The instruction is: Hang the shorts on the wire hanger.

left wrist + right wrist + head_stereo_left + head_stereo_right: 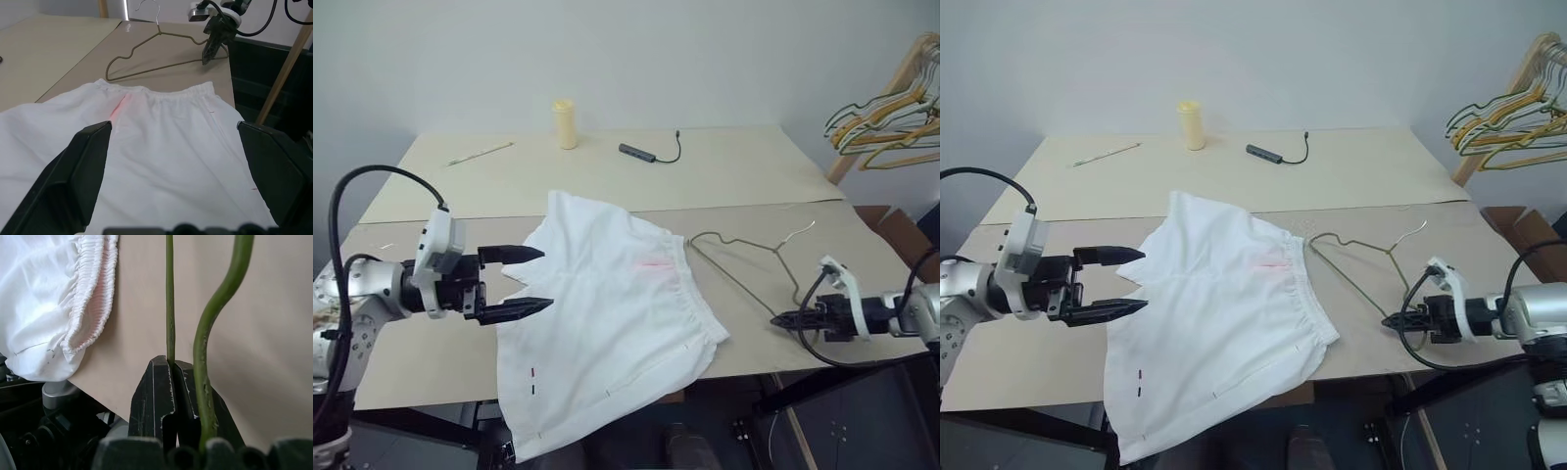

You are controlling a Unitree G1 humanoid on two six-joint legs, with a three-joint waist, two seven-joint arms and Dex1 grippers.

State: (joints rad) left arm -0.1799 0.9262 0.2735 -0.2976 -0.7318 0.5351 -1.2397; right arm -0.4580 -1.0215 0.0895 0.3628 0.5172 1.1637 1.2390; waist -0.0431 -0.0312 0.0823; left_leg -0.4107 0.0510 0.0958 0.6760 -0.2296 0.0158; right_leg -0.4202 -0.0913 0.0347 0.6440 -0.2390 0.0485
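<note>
Spread flat at the near table edge, the large white fabric shorts (607, 323) are waiting between the gaping left gripper (514, 284) and the right gripper (781, 318) pinching the thin grey-green wire hanger (744, 269), which wants sliding level toward the waistband.

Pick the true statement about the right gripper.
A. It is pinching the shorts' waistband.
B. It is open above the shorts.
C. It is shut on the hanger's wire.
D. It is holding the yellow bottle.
C: the right wrist view shows the right gripper with its fingers closed on a thin green wire of the hanger, beside the shorts, not on them.
</note>
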